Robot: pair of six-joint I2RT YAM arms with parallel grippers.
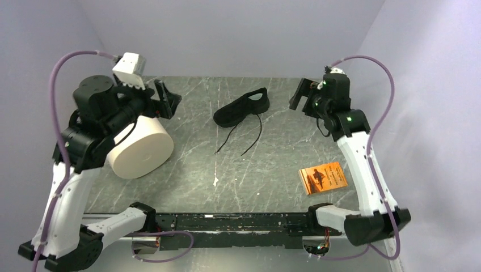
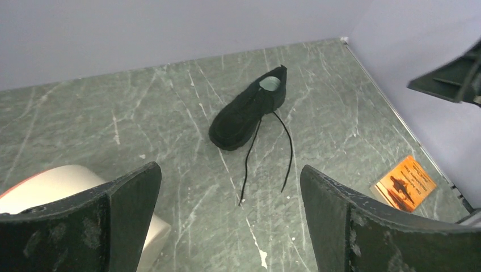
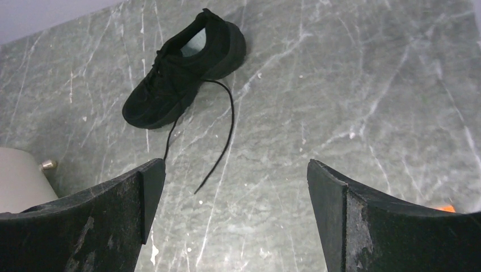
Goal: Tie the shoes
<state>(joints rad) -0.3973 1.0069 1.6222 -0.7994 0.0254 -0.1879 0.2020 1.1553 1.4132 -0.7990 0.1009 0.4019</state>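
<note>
A single black low-top sneaker (image 1: 243, 107) with a pale insole lies at the back middle of the table, toe to the left. Its two thin black laces (image 1: 244, 136) lie loose and untied, trailing toward the near edge. It shows in the left wrist view (image 2: 245, 116) and the right wrist view (image 3: 180, 73). My left gripper (image 1: 165, 99) is open and empty, raised left of the shoe. My right gripper (image 1: 302, 93) is open and empty, raised right of the shoe. Neither touches the shoe or laces.
A large white paper roll (image 1: 139, 147) lies under the left arm. An orange booklet (image 1: 323, 177) lies at the near right, also seen in the left wrist view (image 2: 404, 182). Pale walls enclose the grey marbled table (image 1: 187, 170).
</note>
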